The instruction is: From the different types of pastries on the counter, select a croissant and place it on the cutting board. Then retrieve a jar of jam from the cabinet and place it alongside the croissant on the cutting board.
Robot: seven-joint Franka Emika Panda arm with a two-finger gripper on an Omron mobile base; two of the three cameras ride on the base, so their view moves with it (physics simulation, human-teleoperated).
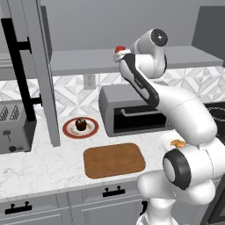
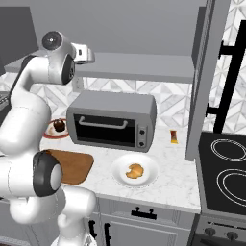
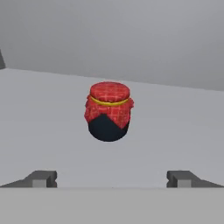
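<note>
The bench [image 1: 39,169] holds the cutting board [image 1: 114,160], low in the middle, bare. The croissant [image 2: 136,170] sits on its plate [image 2: 146,178]. Up on the shelf [image 3: 52,131], the gripper [image 3: 111,178] is wide, ready to grab the jam jar [image 3: 109,111] ahead.

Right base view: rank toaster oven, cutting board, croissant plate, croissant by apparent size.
1. toaster oven
2. cutting board, partly hidden by the arm, so uncertain against the plate
3. croissant plate
4. croissant
</note>
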